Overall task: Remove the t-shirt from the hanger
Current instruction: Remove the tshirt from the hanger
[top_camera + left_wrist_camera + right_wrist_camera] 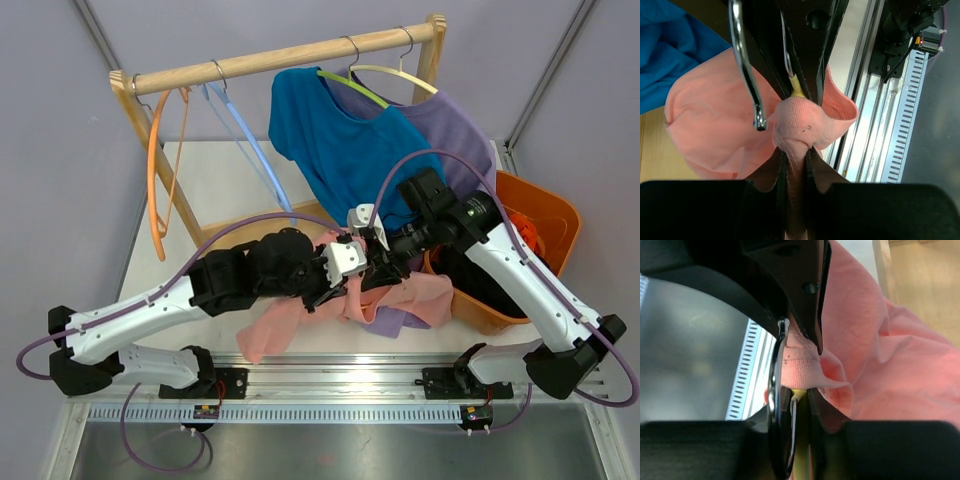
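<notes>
The left tool (796, 156), close under its own wrist camera, is pinched on the ribbed collar of a salmon-pink t-shirt (715, 130), with the fabric bunched into a knot between its two black fingers. Directly opposite, the right tool (801, 95) clamps the yellow neck of the hanger (797, 91), whose chrome hook (745, 65) curves out beside the fingers. The collar wraps that neck, so the shirt sits on the hanger at the collar.

From above, both arms meet over the near middle of the table (230, 180), the tools almost tip to tip. The rest of the pink shirt droops from them and lies crumpled on the table in front of the arm bases.

Behind, a wooden rail (290, 55) carries a blue t-shirt (330, 140) on a green hanger (355, 88), with a purple t-shirt (455, 135) beside it. A light-blue hanger (250, 140) and an orange hanger (152, 170) hang to the left. An orange bin (548, 225) holding clothes stands at the right edge of the table, behind the right arm.
</notes>
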{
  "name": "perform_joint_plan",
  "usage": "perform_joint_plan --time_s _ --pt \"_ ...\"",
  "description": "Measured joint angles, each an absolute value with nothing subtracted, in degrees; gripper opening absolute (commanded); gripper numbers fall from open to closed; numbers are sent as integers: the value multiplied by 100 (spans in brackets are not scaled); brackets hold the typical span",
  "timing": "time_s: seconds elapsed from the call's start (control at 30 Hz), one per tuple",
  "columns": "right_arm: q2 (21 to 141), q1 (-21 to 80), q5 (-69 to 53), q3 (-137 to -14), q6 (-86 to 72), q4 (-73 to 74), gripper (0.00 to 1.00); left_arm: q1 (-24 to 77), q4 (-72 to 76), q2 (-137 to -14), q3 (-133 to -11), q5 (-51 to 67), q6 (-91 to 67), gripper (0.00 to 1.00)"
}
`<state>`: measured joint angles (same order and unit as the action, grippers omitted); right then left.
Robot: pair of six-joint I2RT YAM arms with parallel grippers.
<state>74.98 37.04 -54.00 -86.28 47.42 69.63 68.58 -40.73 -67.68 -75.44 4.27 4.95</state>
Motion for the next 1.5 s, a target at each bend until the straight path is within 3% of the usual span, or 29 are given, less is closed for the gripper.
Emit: perform_joint_plan --time_s 0.2,0.37,0.47,0.73,0.87,1.13,1.27,1.37,1.5 --pt "7592 3745 -5072 -8962 4012 6694 67 6858 -3734 -6318 -6792 294 -231 0" --pt "7583 3747 -4401 -9297 3452 6471 81 6855 -3677 -5645 -6012 -71 -1024 0" --pt "7533 3750 -3983 -9327 3096 6324 82 6855 -3787 -5406 -5920 -395 -1525 0" --pt "7474 3756 -3317 -9332 1857 6202 71 6855 -4169 -5234 -6097 -1253 -3006 0" --pt "7476 3905 -2665 -9301 1125 5898 70 6855 -4357 -5269 -6289 -1457 -3621 0" --pt "8003 4246 -1839 -9310 69 5758 67 6855 -4410 -5452 -6560 -1546 -4130 0" --pt "8221 4355 -1629 -9310 -126 5754 60 6849 -4412 -5457 -6626 -1590 -4211 0" --pt "8259 4372 -1413 -9310 -185 5739 45 6849 -4410 -5452 -6630 -1612 -4239 0" --pt "8270 4377 -1229 -9362 -259 5699 14 6849 -4407 -5446 -6630 -1636 -4259 0"
